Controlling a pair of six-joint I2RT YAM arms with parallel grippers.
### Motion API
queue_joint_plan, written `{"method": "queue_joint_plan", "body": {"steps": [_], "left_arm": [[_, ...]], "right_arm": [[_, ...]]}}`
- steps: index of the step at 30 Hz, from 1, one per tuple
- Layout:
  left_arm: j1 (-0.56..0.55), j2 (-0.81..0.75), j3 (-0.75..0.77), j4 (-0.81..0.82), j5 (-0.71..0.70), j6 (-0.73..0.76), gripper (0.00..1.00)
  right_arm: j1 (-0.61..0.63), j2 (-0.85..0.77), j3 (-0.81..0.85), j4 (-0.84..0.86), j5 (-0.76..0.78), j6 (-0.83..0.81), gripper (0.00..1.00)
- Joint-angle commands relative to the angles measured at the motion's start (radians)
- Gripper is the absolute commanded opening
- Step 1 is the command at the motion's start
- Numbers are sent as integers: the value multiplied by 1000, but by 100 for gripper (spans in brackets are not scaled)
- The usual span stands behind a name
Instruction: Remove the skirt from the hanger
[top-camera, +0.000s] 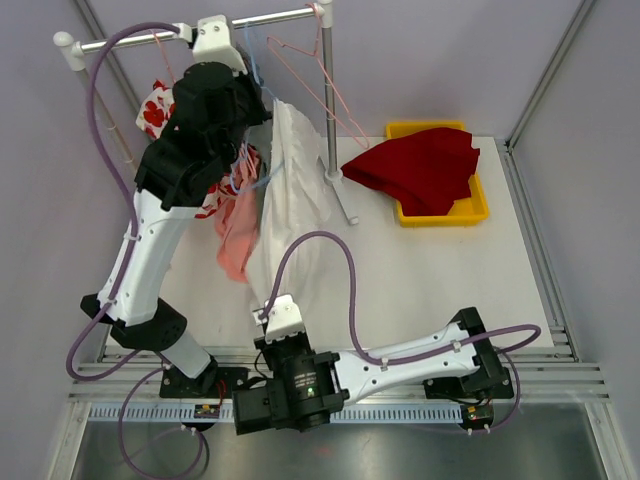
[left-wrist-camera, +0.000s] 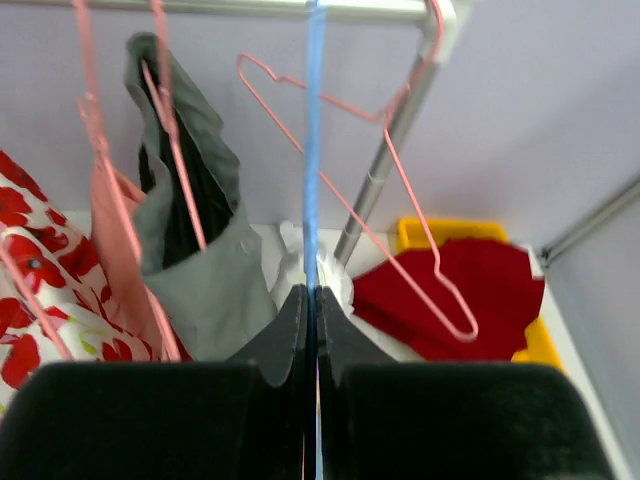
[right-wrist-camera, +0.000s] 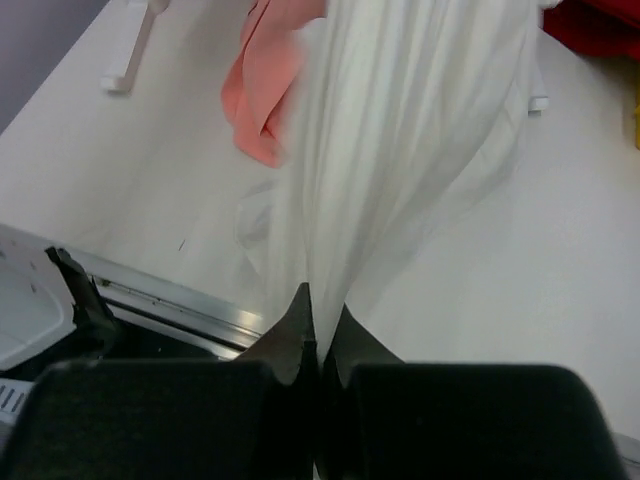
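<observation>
**newbie_arms:** Where's everything sitting right now?

**yam_tinkerer:** The left gripper (left-wrist-camera: 312, 300) is pinched shut on the blue hanger (left-wrist-camera: 314, 150), which runs straight up from its fingertips to the rail (left-wrist-camera: 350, 8). The right gripper (right-wrist-camera: 318, 308) is clamped on the white skirt (right-wrist-camera: 420, 130), and the cloth fans out ahead of it.

**newbie_arms:** Any tips for the pull?

**yam_tinkerer:** I'd hold the hanger steady and draw the hem slowly back toward the right arm. Watch the empty pink hanger (left-wrist-camera: 400, 200) just right of the left fingers, I reckon it could snag.
</observation>
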Motion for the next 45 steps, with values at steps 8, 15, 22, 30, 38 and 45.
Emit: {"method": "queue_joint_plan", "body": {"steps": [8,15,22,30,38,45], "left_arm": [[92,-79,25,274,-40,-112,0],[23,-305,-222,-84,184,-178,0],[-24,-568,-657,-217,172,-262,0],[-50,-645,-994,-135,325,-319,40],[-131,-581,-1024,45,328,-335,85],[-217,-469,-1061,191,322,-347,83]], "right_arm": [[80,89,39,-303,-122,178,0],[-144,-185,-65,-118,-2,-146,0],[-366,-536,-257,344,36,-693,0],[-584,-782,-481,405,-101,-702,0],[-475,-866,-647,217,-156,-482,0],[-737,-805,-465,317,-51,-740,0]]}}
